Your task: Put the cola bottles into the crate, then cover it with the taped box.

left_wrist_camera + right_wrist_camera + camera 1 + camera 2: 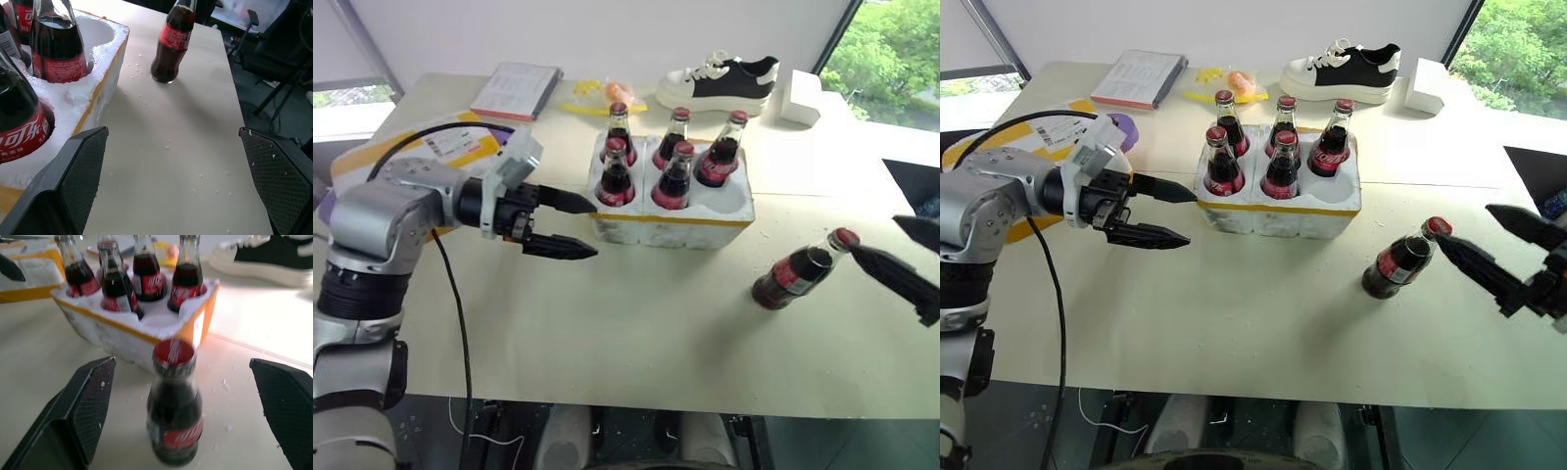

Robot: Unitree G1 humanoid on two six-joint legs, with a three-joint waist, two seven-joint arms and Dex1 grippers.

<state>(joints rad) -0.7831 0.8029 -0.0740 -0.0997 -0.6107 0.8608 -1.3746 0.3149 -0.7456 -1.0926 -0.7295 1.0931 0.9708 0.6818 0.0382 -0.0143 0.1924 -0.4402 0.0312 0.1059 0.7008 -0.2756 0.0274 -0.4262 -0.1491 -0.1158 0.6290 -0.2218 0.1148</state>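
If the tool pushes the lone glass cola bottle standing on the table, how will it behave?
The small dark glass cola bottle with red cap stands upright on a narrow base, so a high push probably tips it. Being round, it would likely roll. Smooth glass may slip and break.

On the bench (636, 343) ahead of me sits the crate (671, 223), with five cola bottles (676, 177) standing in its wells; the near right well holds none. A sixth bottle (793, 276) stands on the bench to the crate's right and nearer me. My left gripper (570, 226) is just left of the crate, my right gripper (1489, 250) just right of the lone bottle. Behind the crate lie a booklet (517, 90) and a shoe (722, 83). The taped box (440, 149) sits far left.
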